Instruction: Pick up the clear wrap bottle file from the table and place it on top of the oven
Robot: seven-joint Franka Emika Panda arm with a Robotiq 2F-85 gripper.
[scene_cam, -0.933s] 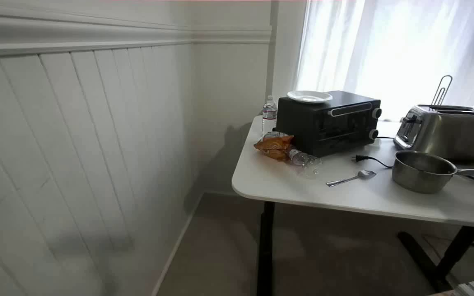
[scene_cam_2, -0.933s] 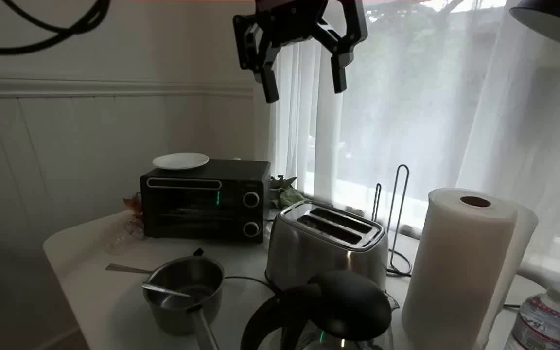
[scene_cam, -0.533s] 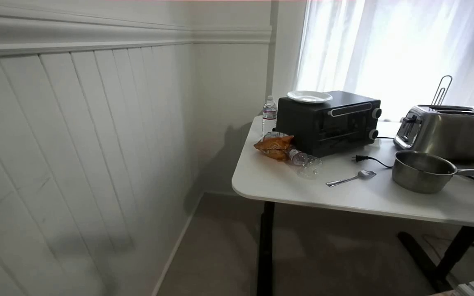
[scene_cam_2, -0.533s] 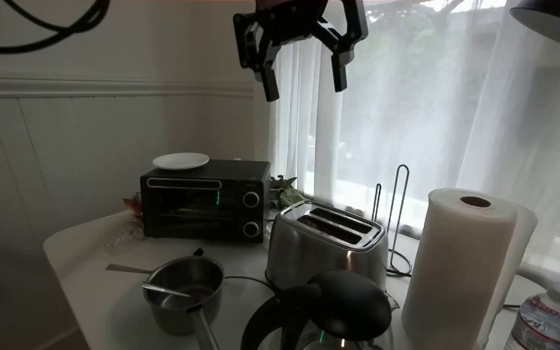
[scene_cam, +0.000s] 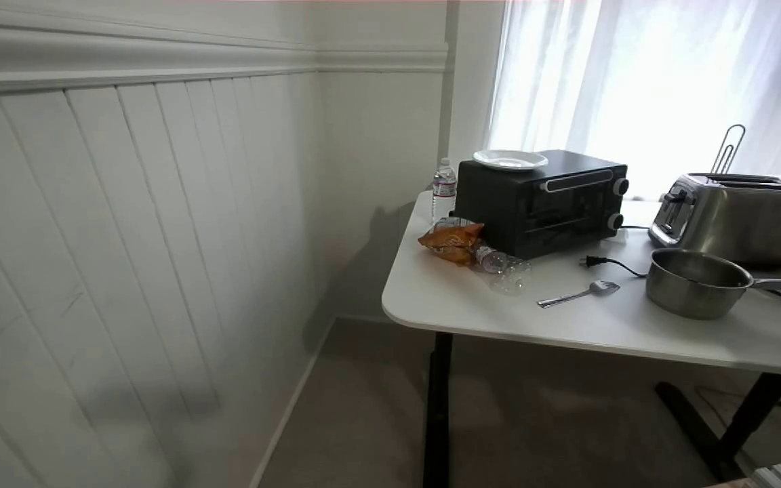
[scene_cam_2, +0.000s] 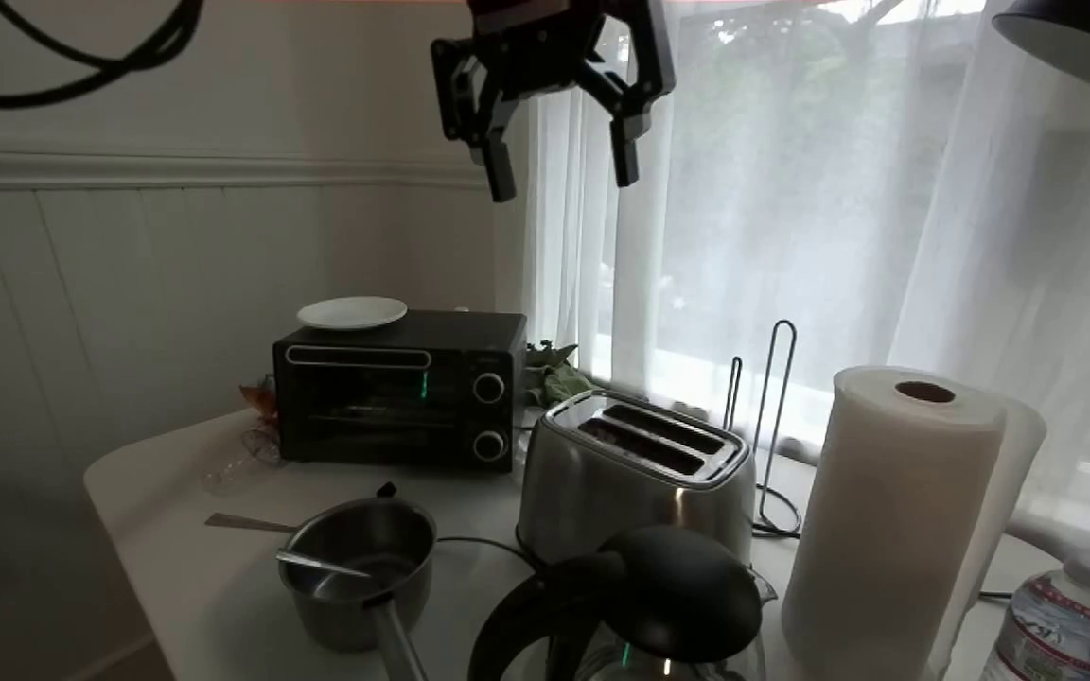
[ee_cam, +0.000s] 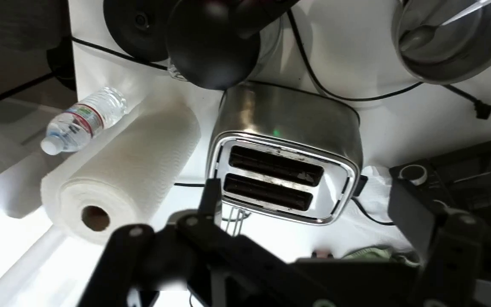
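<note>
The clear wrap bottle file (scene_cam: 506, 271), see-through and glinting, lies on the white table (scene_cam: 458, 308) in front of the oven's corner, beside the orange-brown snack bag. It shows faintly in an exterior view (scene_cam_2: 240, 463) and is out of the wrist view. The black oven (scene_cam: 499, 210) stands on the table and also shows in an exterior view (scene_cam_2: 394, 426); its knobs edge shows in the wrist view (ee_cam: 484, 170). My gripper (scene_cam_2: 564, 175) is open and empty, high above the table and the toaster. In the wrist view, its fingers (ee_cam: 309, 200) are wide apart.
A white plate (scene_cam: 510, 160) sits on the oven top. The snack bag (scene_cam: 450, 245) and a water bottle (scene_cam: 444, 190) stand by the oven. A silver toaster (scene_cam_2: 635, 492), pot (scene_cam_2: 365, 567), kettle (scene_cam_2: 677, 596), paper towel roll (scene_cam_2: 895, 520) and fork (scene_cam: 577, 295) are on the table.
In an exterior view, my gripper has moved a little to the left, staying high and open. The bottle file, oven and other objects have not moved.
</note>
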